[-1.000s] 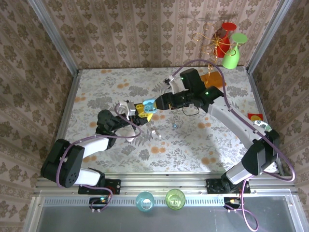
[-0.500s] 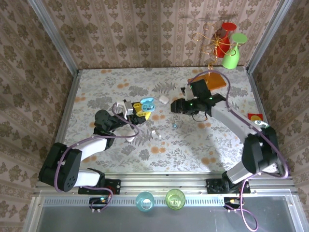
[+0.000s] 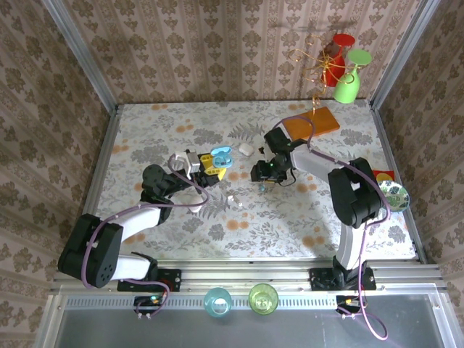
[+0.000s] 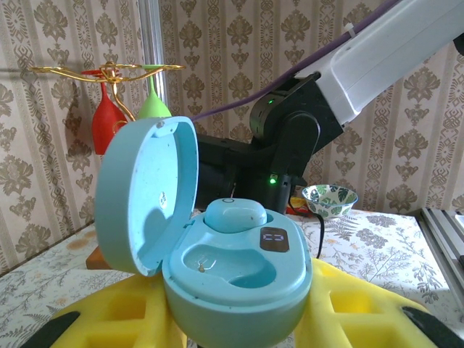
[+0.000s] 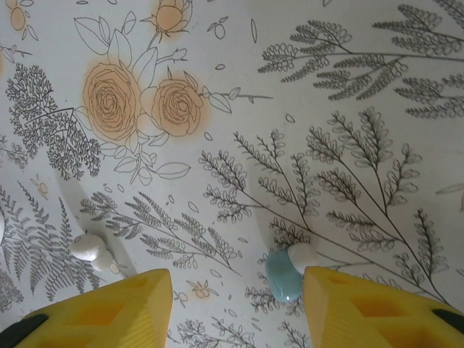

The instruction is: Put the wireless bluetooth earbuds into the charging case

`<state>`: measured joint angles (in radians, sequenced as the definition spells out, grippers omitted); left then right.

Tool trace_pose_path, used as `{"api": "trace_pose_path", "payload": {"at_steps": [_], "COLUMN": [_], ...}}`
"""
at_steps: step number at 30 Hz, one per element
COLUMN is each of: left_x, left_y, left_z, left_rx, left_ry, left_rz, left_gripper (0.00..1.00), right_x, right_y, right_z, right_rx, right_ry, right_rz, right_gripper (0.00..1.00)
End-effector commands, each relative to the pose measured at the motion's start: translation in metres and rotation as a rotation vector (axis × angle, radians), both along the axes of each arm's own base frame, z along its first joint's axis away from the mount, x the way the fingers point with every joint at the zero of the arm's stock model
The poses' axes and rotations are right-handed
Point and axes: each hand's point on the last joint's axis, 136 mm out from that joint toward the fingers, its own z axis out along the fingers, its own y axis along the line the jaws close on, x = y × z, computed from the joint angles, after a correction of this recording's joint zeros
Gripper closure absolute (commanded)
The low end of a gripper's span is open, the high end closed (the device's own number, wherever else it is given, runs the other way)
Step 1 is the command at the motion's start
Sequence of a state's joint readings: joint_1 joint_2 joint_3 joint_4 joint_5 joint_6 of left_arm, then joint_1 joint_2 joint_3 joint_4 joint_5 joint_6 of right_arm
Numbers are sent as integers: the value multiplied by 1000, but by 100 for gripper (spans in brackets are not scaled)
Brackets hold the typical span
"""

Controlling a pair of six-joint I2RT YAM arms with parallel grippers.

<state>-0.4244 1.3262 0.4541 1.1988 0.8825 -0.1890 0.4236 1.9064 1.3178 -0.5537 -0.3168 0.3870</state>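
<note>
Nearest, on the rail in front of the bases: teal cup (image 3: 217,299) and green cup (image 3: 263,297), side by side.

Further in, on the floral tabletop (image 3: 145,138), right pincer (image 5: 235,279) pointed straight down, fingers spread well apart, gripping nothing. Below it, a teal earbud (image 5: 283,279) with a white tip, lying flat just inside one yellow finger (image 5: 362,312), not gripped. On the other side, outside the opposite finger, a white earbud (image 5: 90,249), well apart from the teal one.

At about the same depth, by the right edge, a patterned bowl (image 3: 395,194).

A little further back and to the left, left pincer (image 3: 208,164) closed on the base of a blue case (image 4: 239,283), yellow fingers (image 4: 362,304) against both of its sides. Lid swung up and open. Inside, a second teal earbud (image 4: 233,215) seated in the far socket, with a small dark panel just beside it. Near socket a bare hollow with a small metal contact.

Just beyond the blue case, between the two pincers, a white case (image 3: 246,149) on the tabletop, touching neither. Too small to tell whether open or shut.

Further back, toward the right, an orange slab (image 3: 312,122) lying flat.

Farthest, in the far right corner, a gold wire rack (image 3: 308,52) with a red glass (image 3: 335,69) and a green glass (image 3: 348,85) hanging upside down.
</note>
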Motion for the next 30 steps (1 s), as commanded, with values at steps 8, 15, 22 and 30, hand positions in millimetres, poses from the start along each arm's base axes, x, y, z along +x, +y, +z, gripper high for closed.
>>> {"api": "trace_pose_path", "payload": {"at_steps": [8,15,22,30], "left_x": [-8,-10,-11,-12], "left_y": [-2,-3,-3,-3], "left_z": [9,9,12,13], "left_rx": [-11,-2,-5,-5], "left_ry": [-42,-53,-60,-61], "left_rz": [-21,-21,-25,-25], "left_gripper": [72,71,71,71], "right_x": [10,-10,-35,-53], "right_y": [12,7,5,1], "right_z": [-23,-24,-25,-21], "right_rx": [14,28,65,86], "right_ry": [-2,15,53,71], "right_rz": [59,61,67,46], "right_gripper": [48,49,51,52]}}
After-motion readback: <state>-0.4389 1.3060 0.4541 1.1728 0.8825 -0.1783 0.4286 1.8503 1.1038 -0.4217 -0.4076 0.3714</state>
